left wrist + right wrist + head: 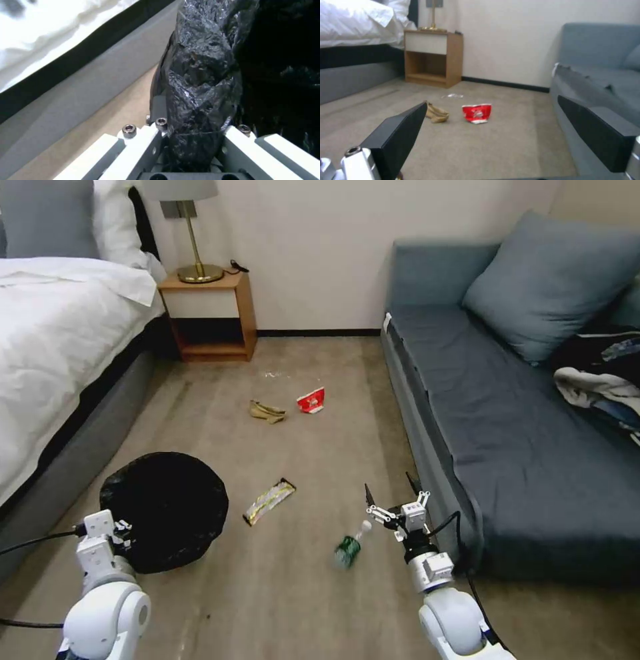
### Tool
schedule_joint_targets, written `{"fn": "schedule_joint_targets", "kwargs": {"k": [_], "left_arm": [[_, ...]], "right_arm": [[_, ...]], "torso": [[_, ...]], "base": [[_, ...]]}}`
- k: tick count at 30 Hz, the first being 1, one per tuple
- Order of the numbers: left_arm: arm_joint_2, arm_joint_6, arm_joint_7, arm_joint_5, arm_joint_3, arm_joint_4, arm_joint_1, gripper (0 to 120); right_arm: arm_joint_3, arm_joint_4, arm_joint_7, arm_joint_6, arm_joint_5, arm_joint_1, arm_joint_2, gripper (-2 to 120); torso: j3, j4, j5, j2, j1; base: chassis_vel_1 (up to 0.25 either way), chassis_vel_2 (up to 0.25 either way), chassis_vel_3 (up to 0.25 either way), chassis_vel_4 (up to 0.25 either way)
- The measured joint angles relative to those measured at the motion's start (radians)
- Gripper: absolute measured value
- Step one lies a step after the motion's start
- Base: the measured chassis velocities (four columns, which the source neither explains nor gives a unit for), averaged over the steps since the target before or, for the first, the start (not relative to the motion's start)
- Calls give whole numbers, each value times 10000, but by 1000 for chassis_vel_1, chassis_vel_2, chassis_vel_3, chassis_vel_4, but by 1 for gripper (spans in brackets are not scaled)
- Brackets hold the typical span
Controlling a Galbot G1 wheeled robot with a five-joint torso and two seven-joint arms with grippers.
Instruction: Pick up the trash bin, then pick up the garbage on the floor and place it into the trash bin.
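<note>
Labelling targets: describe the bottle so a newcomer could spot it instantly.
Start at the blue sofa and look to the floor beside its near front corner. The bottle lies there just left of the open right gripper. It is the only litter with a green label and white cap.

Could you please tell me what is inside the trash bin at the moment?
Inside the trash bin only the black liner is visible, its rim clamped by the left gripper. The dark bottom is hidden, so I cannot rule out litter there.
</note>
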Motion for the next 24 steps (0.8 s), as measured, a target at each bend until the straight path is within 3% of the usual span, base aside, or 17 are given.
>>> {"fn": "schedule_joint_targets", "kwargs": {"k": [3,5,6,7,9,11,12,15,21,24], "left_arm": [[14,-36,-5,-3,-6,8,3,2],[22,-84,-26,-1,-14,23,4,2],[22,-100,-37,0,-14,30,2,2],[22,-100,-37,0,-14,30,2,2],[17,-122,-57,5,-12,47,-2,2],[14,-181,-75,12,-7,96,-10,2],[14,-181,-75,12,-7,96,-10,2],[16,-327,-142,31,-7,218,-46,2],[26,-414,-189,32,-22,278,-29,2],[-12,-394,-190,32,-4,174,-14,2]], "right_arm": [[-322,59,156,-262,343,81,-306,100],[-974,223,857,-1258,941,315,-848,100],[-1428,391,1521,-2300,1476,533,-1147,100],[-1428,391,1521,-2300,1476,533,-1147,100],[-2169,885,2802,-4738,3192,1027,-1491,100],[-2763,1179,3934,-6471,4864,1624,-1578,100],[-2763,1179,3934,-6471,4864,1624,-1578,100],[-3343,859,5147,-8695,6926,2596,-1288,100],[-3716,-768,6161,-9846,7703,3353,-389,100],[-3810,-1807,6182,-10144,6798,3421,150,100]], "torso": [[1,-1,1,0,2],[0,-1,0,0,1],[-2,-1,0,0,0],[-2,-1,0,0,0],[-2,0,0,0,0],[-2,2,0,1,-1],[-2,2,0,1,-1],[-1,4,-1,1,-1],[-1,3,0,0,-2],[-1,3,0,1,-1]], "base": [[-103,102,121,-117],[-24,27,6,-15],[0,0,0,0],[0,0,0,0],[42,-39,-40,54],[0,0,0,0],[0,0,0,0],[0,0,0,0],[0,0,0,0],[0,0,0,0]]}}
